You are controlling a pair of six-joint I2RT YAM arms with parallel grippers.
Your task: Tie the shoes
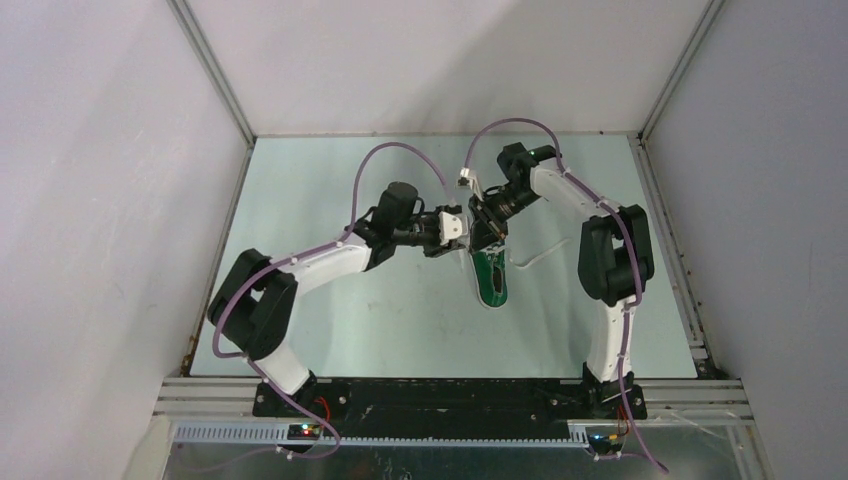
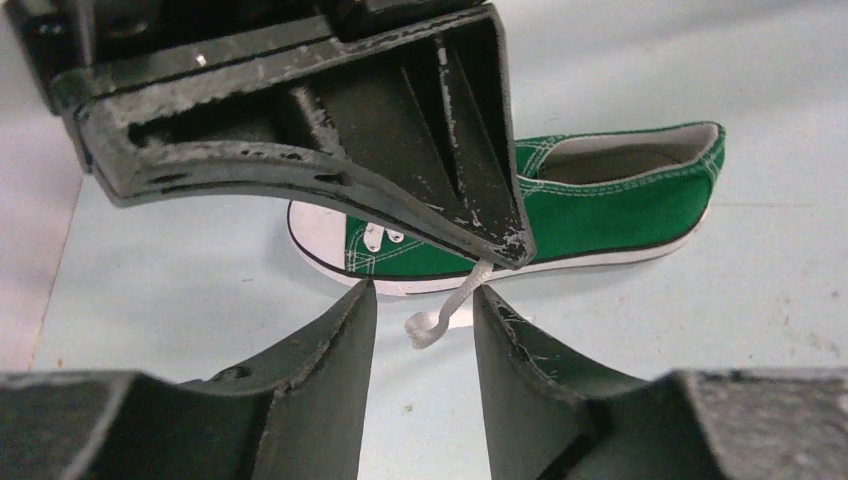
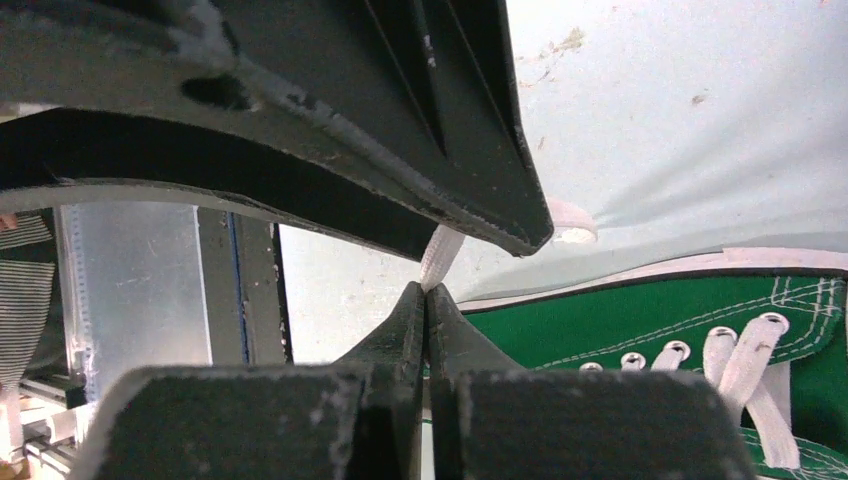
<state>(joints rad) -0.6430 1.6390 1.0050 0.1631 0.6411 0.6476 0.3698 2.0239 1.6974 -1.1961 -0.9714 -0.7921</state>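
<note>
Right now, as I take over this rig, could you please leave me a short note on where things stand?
The right gripper is shut on the white lace, holding it up.
The left gripper is open, its fingers either side of that lace's hanging end.
The green sneaker stands on the table between the arms; the other lace trails on the table.
Done: one lace raised. Left: no knot or bow shows, so all the tying.

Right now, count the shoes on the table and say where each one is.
1. The green sneaker stands near the middle of the table. No second shoe shows, though part of the table is covered.
</note>
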